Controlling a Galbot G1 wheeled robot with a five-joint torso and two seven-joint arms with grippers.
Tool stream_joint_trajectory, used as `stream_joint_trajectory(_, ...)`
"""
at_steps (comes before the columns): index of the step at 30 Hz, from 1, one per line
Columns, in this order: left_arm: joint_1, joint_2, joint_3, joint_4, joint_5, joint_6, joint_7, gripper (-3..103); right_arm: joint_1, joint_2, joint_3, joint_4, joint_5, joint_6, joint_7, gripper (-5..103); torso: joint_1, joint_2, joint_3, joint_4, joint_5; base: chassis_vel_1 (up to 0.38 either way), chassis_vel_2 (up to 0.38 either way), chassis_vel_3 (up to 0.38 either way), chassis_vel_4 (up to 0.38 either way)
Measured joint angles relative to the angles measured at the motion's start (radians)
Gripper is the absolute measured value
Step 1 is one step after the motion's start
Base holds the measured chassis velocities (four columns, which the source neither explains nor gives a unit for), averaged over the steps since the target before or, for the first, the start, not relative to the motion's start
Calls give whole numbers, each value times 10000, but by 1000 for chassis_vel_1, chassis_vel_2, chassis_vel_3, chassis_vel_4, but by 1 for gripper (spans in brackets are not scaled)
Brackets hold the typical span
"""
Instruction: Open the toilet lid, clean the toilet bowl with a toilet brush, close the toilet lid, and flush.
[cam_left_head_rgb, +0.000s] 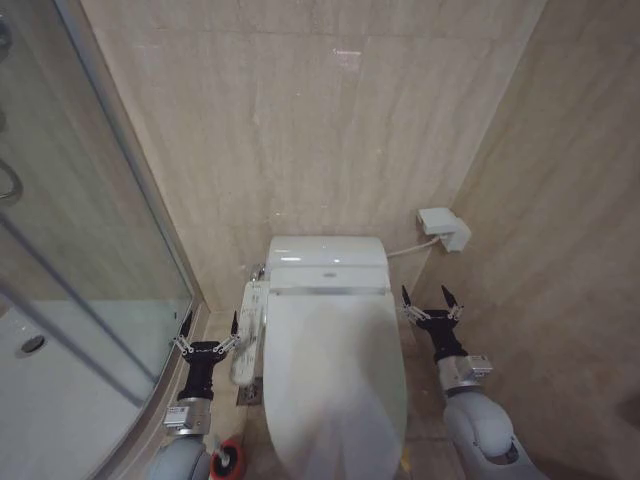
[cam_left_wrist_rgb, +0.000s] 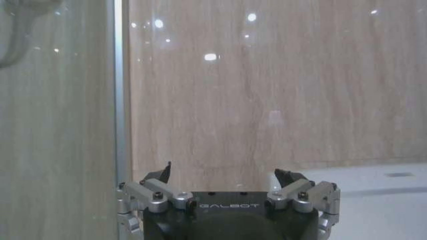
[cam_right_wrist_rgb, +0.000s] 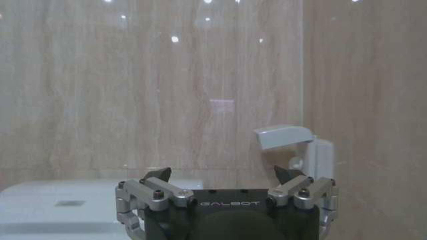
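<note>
From the head view, the toilet lid (cam_left_head_rgb: 335, 385) lies closed between my left gripper (cam_left_head_rgb: 210, 330) and right gripper (cam_left_head_rgb: 432, 301), both spread wide and empty. It looks glossy, stiff, probably slippery (best lifted by its edge). Left wrist view: left gripper (cam_left_wrist_rgb: 229, 176) gapes before the wall (cam_left_wrist_rgb: 267, 100). Right wrist view: right gripper (cam_right_wrist_rgb: 225, 175) likewise.

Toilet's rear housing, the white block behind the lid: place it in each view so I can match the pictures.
Head view: the rear housing is central, against the wall, behind the closed toilet lid.
Left wrist view: beyond the left gripper, on the side away from the glass shower door.
Right wrist view: beyond the right gripper, on the side away from the wall box.
Shared landmark: the beige back wall.
</note>
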Motion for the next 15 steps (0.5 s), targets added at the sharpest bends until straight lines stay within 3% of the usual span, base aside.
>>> stream_joint_trajectory(15,0,0,0,2,-2,2,1,100,0,0,0,-1,0,0,-1,100,3,-2,2,0,5,328,-329,-327,334)
